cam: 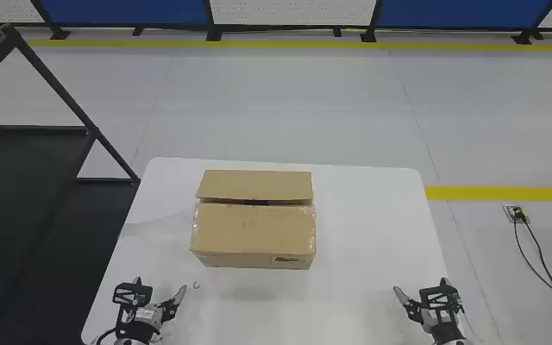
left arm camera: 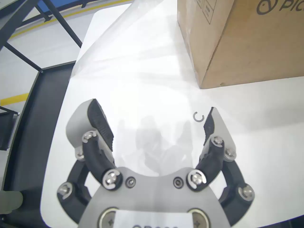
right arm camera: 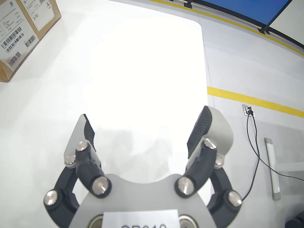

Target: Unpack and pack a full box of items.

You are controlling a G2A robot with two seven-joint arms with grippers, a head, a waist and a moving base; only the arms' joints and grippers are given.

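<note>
Here, rectangular cardboard box (cam: 252, 233), clear plastic film (left arm camera: 133, 55), smooth white table (cam: 371, 259).

— Where's the right gripper (right arm camera: 147, 119)?
— Above the white desk (right arm camera: 142, 55), well apart from the cardboard box (right arm camera: 23, 24), jaws spread wide.
— And the box?
— Standing on the desk, labelled side showing; a black cable (right arm camera: 255, 143) lies on the floor (right arm camera: 237, 60), farther from it.

Left claw (left arm camera: 153, 106) and right claw (right arm camera: 145, 113), jaws wide apart.
</note>
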